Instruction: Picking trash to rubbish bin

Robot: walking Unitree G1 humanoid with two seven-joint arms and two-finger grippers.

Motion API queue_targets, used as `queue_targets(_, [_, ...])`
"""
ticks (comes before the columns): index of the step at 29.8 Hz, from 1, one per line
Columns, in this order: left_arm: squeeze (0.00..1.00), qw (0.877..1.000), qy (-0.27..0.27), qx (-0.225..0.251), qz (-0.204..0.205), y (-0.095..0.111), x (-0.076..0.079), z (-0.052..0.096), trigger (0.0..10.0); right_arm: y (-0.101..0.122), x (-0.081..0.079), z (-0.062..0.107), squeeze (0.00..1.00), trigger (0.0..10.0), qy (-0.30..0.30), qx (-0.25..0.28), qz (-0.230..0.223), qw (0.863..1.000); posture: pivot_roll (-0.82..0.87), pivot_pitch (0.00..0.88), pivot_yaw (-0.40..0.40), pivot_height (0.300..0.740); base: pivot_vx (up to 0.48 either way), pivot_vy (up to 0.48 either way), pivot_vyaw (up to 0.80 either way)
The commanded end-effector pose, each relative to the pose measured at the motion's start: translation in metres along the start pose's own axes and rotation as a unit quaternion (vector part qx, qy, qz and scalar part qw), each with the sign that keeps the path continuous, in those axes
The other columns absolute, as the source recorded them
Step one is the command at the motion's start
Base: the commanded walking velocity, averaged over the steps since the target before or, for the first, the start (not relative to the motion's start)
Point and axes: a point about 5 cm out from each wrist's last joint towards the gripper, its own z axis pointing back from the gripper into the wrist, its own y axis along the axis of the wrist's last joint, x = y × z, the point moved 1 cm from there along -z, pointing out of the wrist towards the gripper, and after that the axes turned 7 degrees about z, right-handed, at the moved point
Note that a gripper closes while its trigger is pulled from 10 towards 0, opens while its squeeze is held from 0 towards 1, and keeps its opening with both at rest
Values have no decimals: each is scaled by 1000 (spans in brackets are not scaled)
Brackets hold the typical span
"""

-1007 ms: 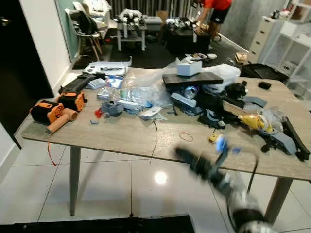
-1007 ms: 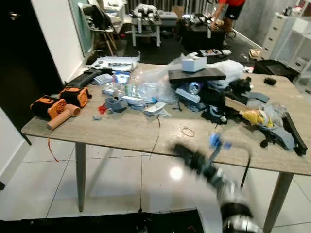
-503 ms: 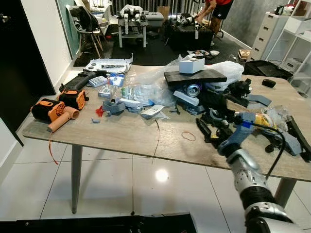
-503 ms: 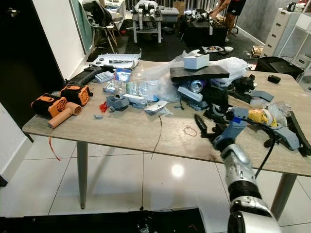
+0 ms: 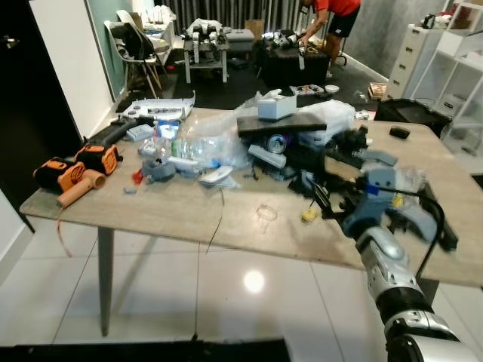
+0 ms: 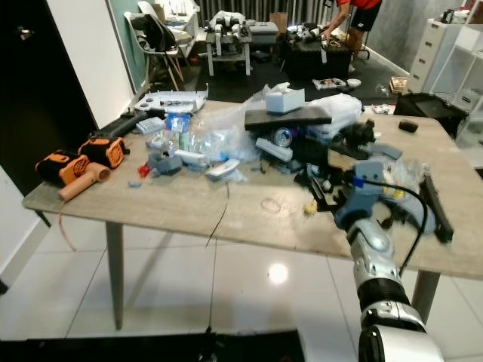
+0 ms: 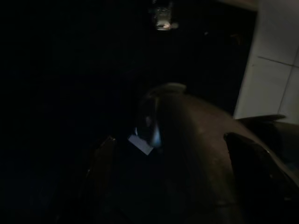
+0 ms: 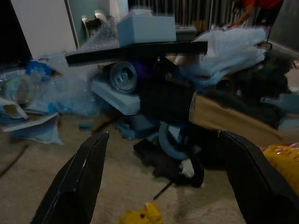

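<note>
Yellow scrap (image 5: 309, 216) on table (image 5: 189, 215), right pincer (image 5: 323, 197) spread wide above.

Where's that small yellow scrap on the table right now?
In the left eye view the yellow scrap lies on the table near its front edge, just left of the right gripper, right of the rubber band.

The person (image 5: 332, 16) at the far side of the room is cut off by the top edge of the picture; the red shirt, dark shorts and bare arms and legs are visible. The right part of the tabletop (image 5: 249, 226) is blurred, so the dark parts (image 5: 434, 219) there cannot be identified. A can (image 8: 125, 77) is half hidden under a black board (image 8: 140, 49). The left wrist view is very dark; the left tool (image 7: 187, 154) shows only as vague shapes. A small yellow piece (image 8: 142, 215) is cut off by the edge.
</note>
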Motion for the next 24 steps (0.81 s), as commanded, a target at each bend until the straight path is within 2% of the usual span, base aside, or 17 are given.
queue_targets(1, [0, 1000, 12, -14, 9, -9, -4, 2, 10000, -5, -6, 0, 0, 10000, 7, -10, 11, 1000, -88, 162, 2, 740, 0, 0, 0])
queue_targets(10, [0, 1000, 15, -14, 11, -10, -5, 3, 10000, -4, -2, 0, 0, 10000, -1, -12, 26, 1000, -91, 163, 0, 740, 0, 0, 0])
queue_targets(12, [0, 1000, 14, -14, 11, -10, -5, 3, 10000, -4, -2, 0, 0, 10000, -3, -15, 36, 999, -91, 164, 1, 740, 0, 0, 0])
queue_targets(15, [0, 1000, 12, -14, 11, -10, -5, 3, 10000, -3, 6, 0, 0, 10000, -25, -26, 86, 996, -90, 170, 1, 740, 0, 0, 0])
queue_targets(17, [0, 1000, 10, -13, 10, -10, -4, 3, 10000, -2, 12, 1, 0, 10000, -39, -30, 90, 995, -92, 176, 2, 740, 0, 0, 0])
queue_targets(19, [0, 1000, 5, -1, 13, -7, -4, 3, 10000, 0, 25, 2, 0, 10000, -72, -39, 101, 992, -85, 183, -1, 740, 0, 0, 0])
queue_targets(21, [0, 999, 4, 32, 22, 9, -7, 3, 10000, 2, 35, 3, 0, 10000, -90, -48, 110, 989, -79, 196, -6, 740, 0, 0, 0])
queue_targets(24, [0, 998, -1, 67, 19, 29, -8, 3, 10000, 3, 40, 4, 0, 10000, -93, -52, 126, 986, -73, 205, -8, 740, 0, 0, 0])
